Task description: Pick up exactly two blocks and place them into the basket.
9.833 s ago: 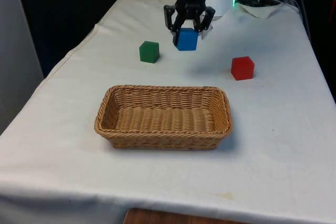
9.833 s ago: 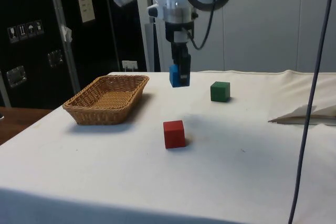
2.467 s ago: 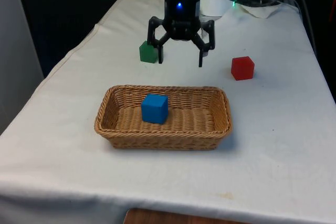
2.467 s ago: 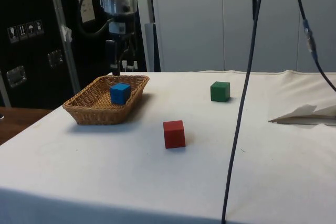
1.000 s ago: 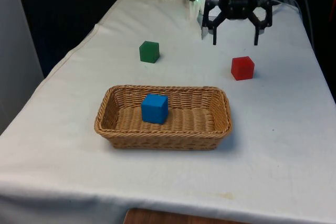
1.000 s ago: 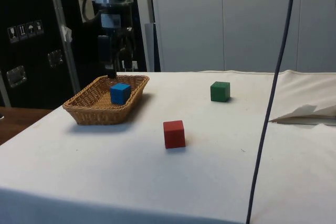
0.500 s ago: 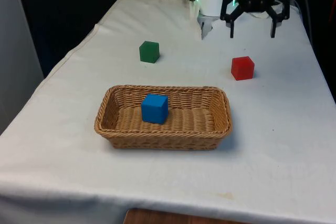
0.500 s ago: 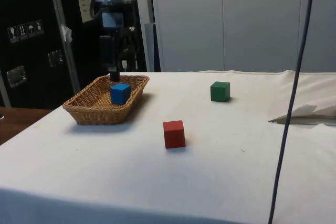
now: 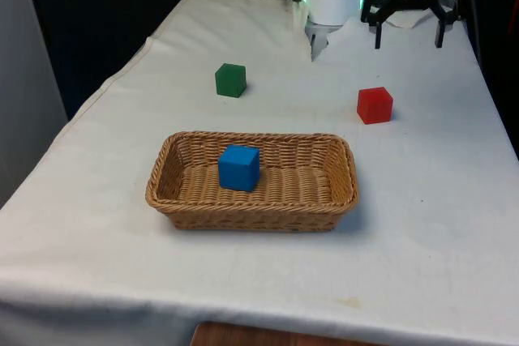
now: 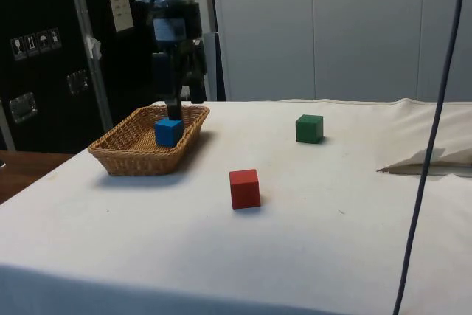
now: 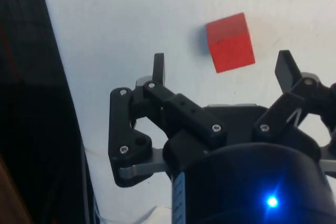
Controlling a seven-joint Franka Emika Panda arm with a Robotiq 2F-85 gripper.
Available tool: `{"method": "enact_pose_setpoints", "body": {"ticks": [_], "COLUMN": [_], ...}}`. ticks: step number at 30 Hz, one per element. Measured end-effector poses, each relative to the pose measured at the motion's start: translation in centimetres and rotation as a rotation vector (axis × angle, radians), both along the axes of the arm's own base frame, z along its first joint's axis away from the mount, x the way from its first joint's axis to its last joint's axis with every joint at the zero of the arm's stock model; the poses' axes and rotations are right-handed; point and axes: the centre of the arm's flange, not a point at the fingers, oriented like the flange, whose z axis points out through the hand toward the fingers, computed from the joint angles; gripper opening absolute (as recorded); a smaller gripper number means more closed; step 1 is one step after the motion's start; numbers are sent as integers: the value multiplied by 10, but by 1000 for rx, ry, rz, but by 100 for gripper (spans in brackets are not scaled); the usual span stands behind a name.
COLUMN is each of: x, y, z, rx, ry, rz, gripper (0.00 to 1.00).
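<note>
1. Blocks come first: the blue block (image 9: 239, 167) sits inside the basket (image 9: 252, 206), toward the front view's left of its middle, so by my reckoning one of the two is done.
2. Two blocks are on the worktop (image 9: 422, 224): the red block (image 9: 375, 105) lies beyond the basket toward the front view's right, and the green block (image 9: 231, 80) lies beyond it toward the front view's left, well apart from the red.
3. My pincer (image 9: 408, 12) hangs in the air high over the worktop, slightly to the basket side of the red block and a little to the front view's right of it.
4. It is released: both fingers are spread wide with nothing between them, ready, I judge, to straddle a block.
5. In the wrist view the red block (image 11: 230, 42) lies beyond the fingertips (image 11: 159, 66), between their lines but closer to one finger, so I am not centred over it.
6. I judge the step in hand to be the approach to the red block; what remains is to centre over it, descend until the fingers flank its sides, then clench.
7. The basket's wide open top leaves plenty of room beside the blue block for a second.
</note>
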Motion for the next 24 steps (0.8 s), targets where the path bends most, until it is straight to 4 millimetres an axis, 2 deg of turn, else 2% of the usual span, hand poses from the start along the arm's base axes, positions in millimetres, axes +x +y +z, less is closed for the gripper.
{"method": "enact_pose_setpoints", "body": {"ticks": [6,17,24], "x": [-14,-20,-25], "y": [3,3,3], "z": [0,-10,-29], "rx": [4,-4,-20], "ry": [11,27,31], "rz": [28,89,152], "gripper": [100,100,100]}}
